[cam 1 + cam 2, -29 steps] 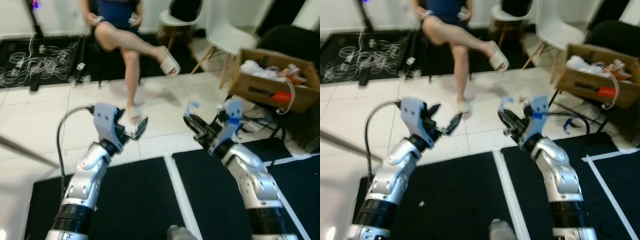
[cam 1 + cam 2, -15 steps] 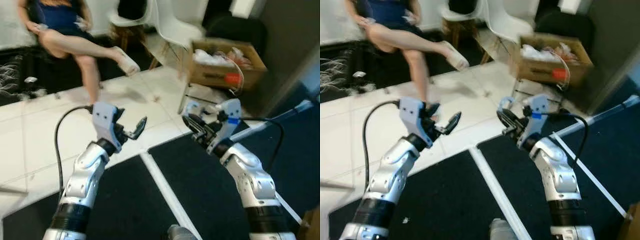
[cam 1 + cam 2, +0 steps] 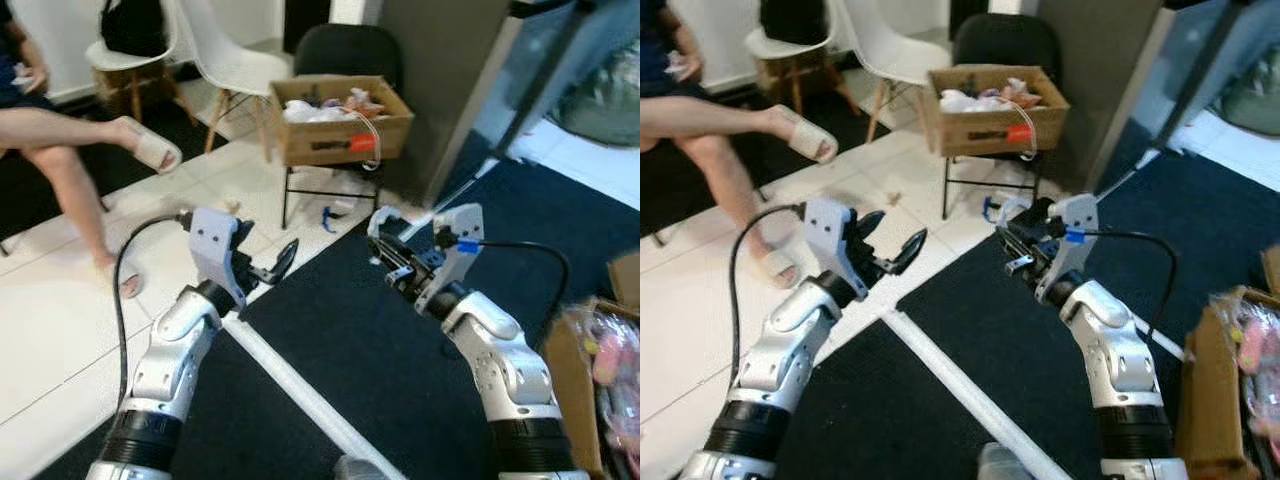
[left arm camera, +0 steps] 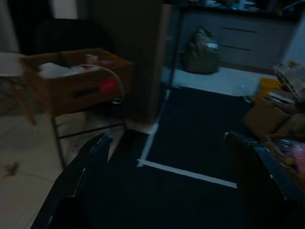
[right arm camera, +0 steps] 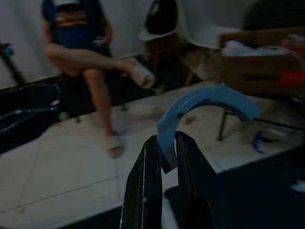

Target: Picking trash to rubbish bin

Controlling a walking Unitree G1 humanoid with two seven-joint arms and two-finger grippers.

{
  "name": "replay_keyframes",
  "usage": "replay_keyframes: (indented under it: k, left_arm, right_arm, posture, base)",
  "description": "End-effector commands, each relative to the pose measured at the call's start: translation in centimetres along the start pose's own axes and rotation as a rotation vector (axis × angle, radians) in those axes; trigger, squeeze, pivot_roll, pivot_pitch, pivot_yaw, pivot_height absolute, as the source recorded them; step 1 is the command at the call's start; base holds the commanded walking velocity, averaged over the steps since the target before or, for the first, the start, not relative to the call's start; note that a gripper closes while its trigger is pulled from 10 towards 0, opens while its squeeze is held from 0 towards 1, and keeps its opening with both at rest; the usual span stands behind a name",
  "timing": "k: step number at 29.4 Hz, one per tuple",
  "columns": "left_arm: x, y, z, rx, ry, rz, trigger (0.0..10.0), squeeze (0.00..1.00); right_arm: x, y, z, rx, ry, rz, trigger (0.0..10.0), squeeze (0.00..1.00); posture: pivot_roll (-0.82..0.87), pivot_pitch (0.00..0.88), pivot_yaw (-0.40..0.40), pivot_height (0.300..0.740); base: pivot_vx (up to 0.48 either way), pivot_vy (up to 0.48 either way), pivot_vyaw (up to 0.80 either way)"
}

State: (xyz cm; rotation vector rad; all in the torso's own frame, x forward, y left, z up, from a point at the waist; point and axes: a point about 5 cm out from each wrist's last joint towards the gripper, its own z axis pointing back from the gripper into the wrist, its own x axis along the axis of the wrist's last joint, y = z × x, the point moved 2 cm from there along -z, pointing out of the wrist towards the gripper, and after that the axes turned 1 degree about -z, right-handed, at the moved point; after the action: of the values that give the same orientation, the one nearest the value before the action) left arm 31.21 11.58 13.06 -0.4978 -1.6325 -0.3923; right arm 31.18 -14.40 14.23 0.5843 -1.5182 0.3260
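Note:
My right gripper [image 5: 164, 143] is held up in front of me and is shut on a curved strip of blue plastic trash [image 5: 205, 102], which arches above its tips. In the eye views that right gripper [image 3: 388, 258] hangs over the dark carpet [image 3: 400, 350]. The left gripper [image 3: 262, 250] stays raised at the same height, open with nothing between its fingers [image 4: 86, 167]. A dark full rubbish bag [image 4: 202, 45] leans against cabinets at the far end of the room.
A cardboard box of clutter [image 3: 340, 120] rests on a black folding chair ahead, with a blue scrap [image 3: 328, 217] on the tiles beneath. A seated person's legs [image 3: 70, 130] are at left by white chairs [image 3: 220, 60]. Another box [image 3: 600, 380] stands at right.
The camera has swung to the right: the person slid to the left edge and the box on the chair came to centre. Both grippers have swung round with it.

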Motion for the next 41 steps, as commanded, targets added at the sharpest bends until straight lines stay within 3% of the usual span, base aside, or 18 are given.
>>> replay_keyframes:
  k: [1, 10, 41]
  left_arm:
    - [0.01, -0.3, -0.17, -0.016, 0.007, -0.011, 10.0, 0.0]
    - [-0.06, -0.28, -0.12, -0.011, 0.007, -0.004, 10.0, 0.0]
    - [-0.18, -0.42, -0.22, -0.033, 0.009, -0.003, 10.0, 0.0]
  right_arm:
    - [-0.1, -0.01, 0.05, 0.0, 0.007, -0.007, 10.0, 0.0]
    - [0.07, 0.02, 0.08, -0.002, -0.015, 0.015, 10.0, 0.0]
    - [-0.16, -0.06, 0.07, -0.001, -0.009, 0.017, 10.0, 0.0]
  posture:
    - [-0.1, 0.0, -0.012, 0.74]
    - [-0.1, 0.0, -0.013, 0.74]
    - [-0.1, 0.0, -0.015, 0.74]
  base:
    - [0.0, 0.0, -0.8]
    - [0.075, 0.0, -0.49]
    - [0.452, 0.0, -0.03]
